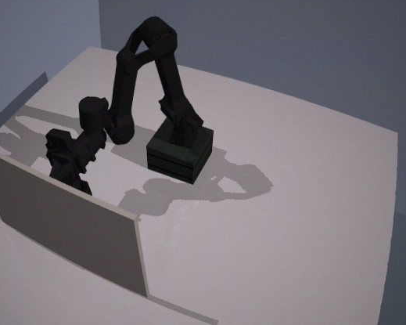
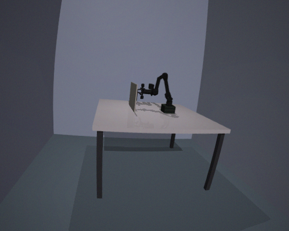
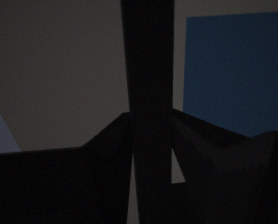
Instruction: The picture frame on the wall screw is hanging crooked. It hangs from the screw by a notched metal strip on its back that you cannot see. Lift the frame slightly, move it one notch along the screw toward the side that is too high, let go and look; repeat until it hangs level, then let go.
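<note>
The picture frame's dark side bar (image 3: 149,50) runs up the middle of the wrist view, with the blue picture (image 3: 230,65) to its right. The top edge of the blue rises slightly to the right in that view. My gripper (image 3: 148,118) (image 2: 138,91) is shut on this bar, one finger on each side, low on the bar near the frame's lower corner. In the top view the frame and the fingertips are hidden behind the upright wall panel (image 1: 64,232) (image 2: 132,95) (image 3: 60,75). The screw and the notched strip are not visible.
The panel stands upright on the white table (image 1: 279,232) (image 2: 115,123), its plain back toward the top camera. The arm's dark base block (image 1: 170,161) (image 2: 168,109) stands on the table on the frame's side of the panel. Shadows of the arm fall across the table.
</note>
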`<act>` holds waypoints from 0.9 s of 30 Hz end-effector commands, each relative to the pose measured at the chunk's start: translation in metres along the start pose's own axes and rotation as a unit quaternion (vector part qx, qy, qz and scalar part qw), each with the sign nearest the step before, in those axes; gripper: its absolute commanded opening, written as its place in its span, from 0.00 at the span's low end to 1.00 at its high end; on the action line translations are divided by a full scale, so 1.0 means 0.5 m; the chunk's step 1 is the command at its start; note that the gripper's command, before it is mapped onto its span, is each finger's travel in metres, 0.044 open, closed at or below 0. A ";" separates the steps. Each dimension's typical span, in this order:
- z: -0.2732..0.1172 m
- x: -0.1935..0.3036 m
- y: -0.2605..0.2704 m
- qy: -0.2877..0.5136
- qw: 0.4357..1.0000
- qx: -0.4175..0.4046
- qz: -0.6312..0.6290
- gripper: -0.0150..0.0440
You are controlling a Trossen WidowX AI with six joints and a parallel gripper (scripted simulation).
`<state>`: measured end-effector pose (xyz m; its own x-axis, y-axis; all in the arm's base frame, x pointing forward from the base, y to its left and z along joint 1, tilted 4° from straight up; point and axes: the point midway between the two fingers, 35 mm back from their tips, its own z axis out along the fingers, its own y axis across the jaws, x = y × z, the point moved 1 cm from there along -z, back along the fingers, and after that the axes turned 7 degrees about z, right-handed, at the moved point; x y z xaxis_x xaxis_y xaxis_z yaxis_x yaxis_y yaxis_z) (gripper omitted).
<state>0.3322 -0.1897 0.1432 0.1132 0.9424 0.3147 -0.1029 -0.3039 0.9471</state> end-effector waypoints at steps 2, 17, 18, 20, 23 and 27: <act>0.000 0.000 0.005 -0.002 1.000 -0.001 -0.004 0.25; 0.000 0.002 0.015 -0.002 1.000 -0.001 -0.004 0.25; 0.000 0.002 0.015 -0.002 1.000 -0.001 -0.004 0.25; 0.000 0.002 0.016 -0.002 1.000 -0.001 -0.004 0.25; 0.000 0.003 0.018 -0.002 1.000 -0.001 -0.004 0.25; 0.000 0.003 0.021 -0.002 1.000 -0.001 -0.004 0.25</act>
<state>0.3320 -0.1903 0.1465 0.1189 0.9383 0.3246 -0.0900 -0.3154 0.9447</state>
